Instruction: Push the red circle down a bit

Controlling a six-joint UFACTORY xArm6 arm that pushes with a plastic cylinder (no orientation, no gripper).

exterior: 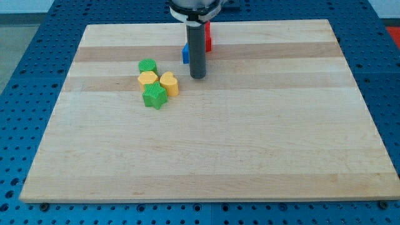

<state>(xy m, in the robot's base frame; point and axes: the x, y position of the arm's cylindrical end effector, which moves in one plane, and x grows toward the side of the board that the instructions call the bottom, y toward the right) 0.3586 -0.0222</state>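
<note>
My tip (197, 77) rests on the wooden board (250, 137) near the view's top centre. Behind the rod, red blocks (208, 39) show partly at its right side; their shapes are hidden by the rod, so I cannot tell which is the circle. A blue block (185, 54) peeks out at the rod's left. The tip sits just below these blocks and to the right of a cluster at the view's left.
The cluster holds a green circle (147, 65), a yellow hexagon (148, 78), a yellow heart (169, 83) and a green star (154, 96), touching one another. The board lies on a blue perforated table (37, 75).
</note>
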